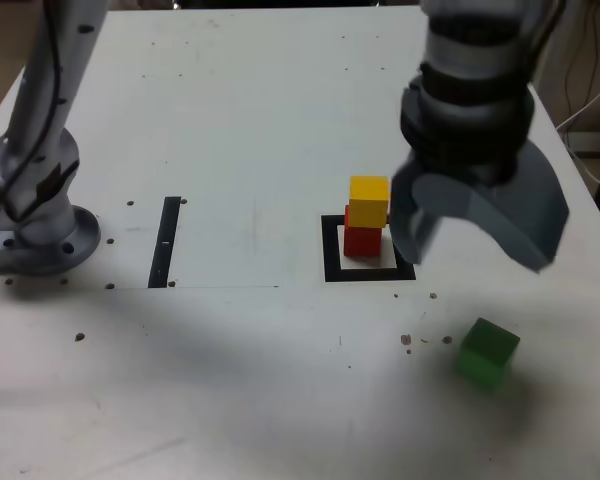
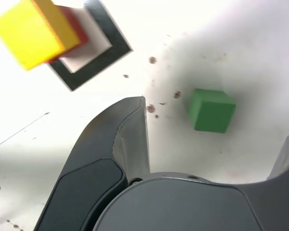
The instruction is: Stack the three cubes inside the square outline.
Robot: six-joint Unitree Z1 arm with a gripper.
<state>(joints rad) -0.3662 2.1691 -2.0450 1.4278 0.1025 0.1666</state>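
- The yellow cube (image 1: 369, 199) sits on the red cube (image 1: 362, 239), turned a little off the red one's edges, so a red corner shows in the wrist view.
- The red cube stands on the white centre of the square outline (image 1: 332, 250), a thick black frame lying flat on the table (image 1: 250, 140).
- The green cube (image 1: 487, 352) lies alone on the table, apart from the stack, toward the camera and to the exterior view's right.
- The gripper (image 1: 475, 225) hangs above the table just to the exterior view's right of the stack, between it and the green cube; its jaws are spread wide and hold nothing.
- A thin black strip (image 1: 166, 241) lies to the exterior view's left, well apart from the outline.
- The arm's base (image 1: 40, 235) stands at the exterior view's left edge.
- No brand, label or writing can be read on anything.
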